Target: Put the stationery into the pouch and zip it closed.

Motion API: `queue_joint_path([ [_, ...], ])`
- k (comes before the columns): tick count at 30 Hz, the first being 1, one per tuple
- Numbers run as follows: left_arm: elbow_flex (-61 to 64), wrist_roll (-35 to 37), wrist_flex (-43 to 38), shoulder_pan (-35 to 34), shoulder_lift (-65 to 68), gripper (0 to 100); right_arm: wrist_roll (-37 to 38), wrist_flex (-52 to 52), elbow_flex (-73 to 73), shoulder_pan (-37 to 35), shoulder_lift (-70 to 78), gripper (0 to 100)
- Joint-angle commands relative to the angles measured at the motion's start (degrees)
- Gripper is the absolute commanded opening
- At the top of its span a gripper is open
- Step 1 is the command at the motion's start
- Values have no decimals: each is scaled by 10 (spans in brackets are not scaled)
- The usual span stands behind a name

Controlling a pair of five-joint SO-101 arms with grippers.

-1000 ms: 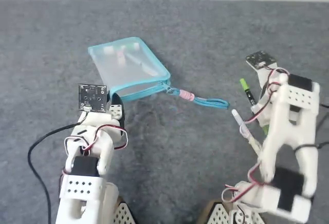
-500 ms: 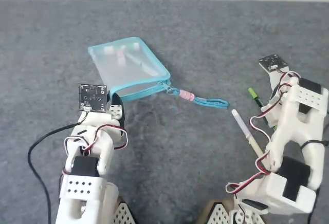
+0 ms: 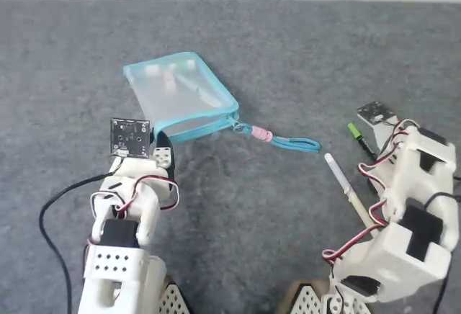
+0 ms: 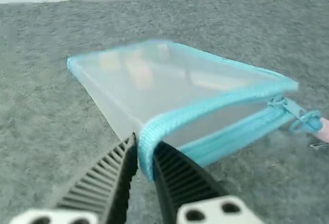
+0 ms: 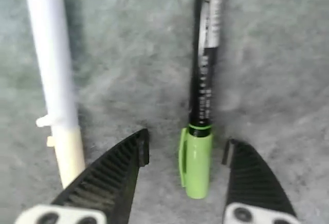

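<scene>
1. Pouch point(image 3: 180, 96): one. Flat rectangle of frosted see-through plastic with a teal zip band along its edges. It lies on the grey felt-like table cover point(image 3: 288, 47), ahead of the left arm. Its long axis runs diagonally, from the far-left corner to the zip end at near-right.
2. Along the side facing the arms the two teal bands stand apart, so the mouth gapes. A few pale pieces show through the wall, white and pinkish, too blurred to count.
3. Zip pull: one pink bead point(image 3: 261, 135), then a thin blue cord loop point(image 3: 297, 143) trailing to the right, toward the pens.
4. Left gripper point(image 4: 143, 152): ribbed black fingers clenched on the pouch's near corner, pinching the teal band.
5. Stationery on the table: two pieces, both slim cylinders, well right of the pouch.
6. Marker point(image 3: 356, 132): black barrel, bright green cap with a clip. The cap end points up-left toward the cord, and the barrel runs under the right arm.
7. White pen point(image 3: 344, 184): smooth and plastic, going cream at its near end. It lies just beside the marker and roughly parallel to it, tip toward the cord loop.
8. Right gripper point(image 5: 186, 143): spread wide, grasping nothing. It straddles the marker's green cap, and neither finger touches it. The white pen lies outside one finger.
</scene>
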Motion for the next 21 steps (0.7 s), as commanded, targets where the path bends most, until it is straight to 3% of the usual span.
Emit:
queue_joint_path([
  [1, -7, -5, -7, 5, -10, 12, 9, -7, -4, 8, 5, 177],
  [6, -7, -5, -7, 5, -10, 12, 8, -7, -7, 13, 5, 0],
  [12, -7, -5, -7, 6, -10, 12, -12, 18, -13, 12, -15, 7],
  [17, -6, -5, -8, 8, -10, 12, -67, 125, -53, 1, -118, 7],
  [21, -6, -5, -8, 10, -10, 12, -120, 202, -53, -46, -233, 6],
])
